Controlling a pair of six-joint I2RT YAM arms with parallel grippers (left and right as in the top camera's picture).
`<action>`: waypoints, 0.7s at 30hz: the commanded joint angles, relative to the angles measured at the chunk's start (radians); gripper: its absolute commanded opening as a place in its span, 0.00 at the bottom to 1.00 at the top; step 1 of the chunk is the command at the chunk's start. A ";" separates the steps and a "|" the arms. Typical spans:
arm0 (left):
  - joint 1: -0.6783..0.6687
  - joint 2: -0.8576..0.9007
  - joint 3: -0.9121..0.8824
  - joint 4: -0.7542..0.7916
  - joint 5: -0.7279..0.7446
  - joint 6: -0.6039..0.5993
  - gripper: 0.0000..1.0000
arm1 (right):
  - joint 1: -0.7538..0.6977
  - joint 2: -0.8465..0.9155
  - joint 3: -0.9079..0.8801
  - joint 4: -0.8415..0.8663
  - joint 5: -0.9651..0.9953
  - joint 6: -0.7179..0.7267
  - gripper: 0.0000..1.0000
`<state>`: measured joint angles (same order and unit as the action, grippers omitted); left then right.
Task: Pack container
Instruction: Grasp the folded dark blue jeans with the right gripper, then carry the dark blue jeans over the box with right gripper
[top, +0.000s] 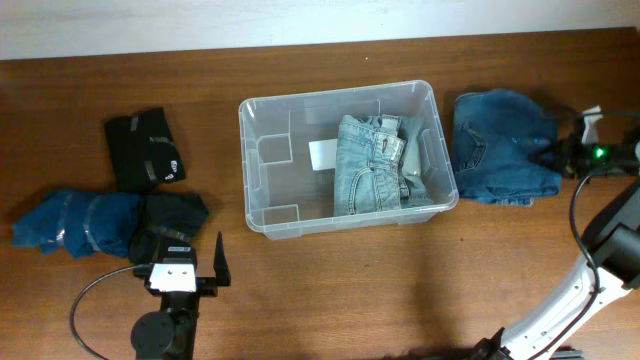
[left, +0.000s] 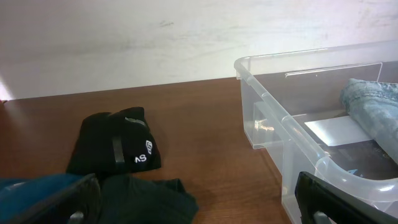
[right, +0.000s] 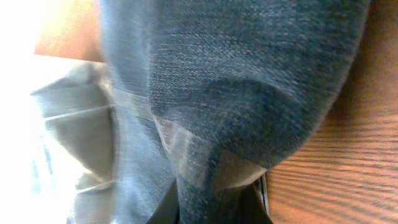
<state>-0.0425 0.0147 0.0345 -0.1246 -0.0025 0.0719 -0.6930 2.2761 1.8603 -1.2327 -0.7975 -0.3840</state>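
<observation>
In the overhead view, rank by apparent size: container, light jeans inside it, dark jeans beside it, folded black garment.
1. container
2. dark jeans
3. light jeans, only slightly smaller, so nearly tied
4. folded black garment

The black garment (left: 115, 147) bears a small white emblem with a few letters, too blurred to read. The white label (top: 322, 153) on the bottom of the container (top: 246, 170) shows no legible print.

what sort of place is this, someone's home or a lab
Most likely a robotics lab bench: a bare wooden table against a plain white wall, a cabled robot arm, and folded jeans staged beside a clear container.
</observation>
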 joint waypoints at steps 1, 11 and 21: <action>0.006 -0.008 -0.004 -0.001 0.014 0.012 0.99 | 0.062 -0.142 0.138 -0.069 -0.063 0.000 0.04; 0.006 -0.008 -0.004 -0.001 0.014 0.012 0.99 | 0.285 -0.272 0.542 -0.310 0.037 0.064 0.04; 0.006 -0.008 -0.004 -0.001 0.014 0.012 0.99 | 0.509 -0.375 0.792 -0.354 0.180 0.426 0.04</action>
<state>-0.0425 0.0147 0.0345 -0.1246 -0.0025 0.0719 -0.2363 1.9785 2.5980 -1.5978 -0.6228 -0.1162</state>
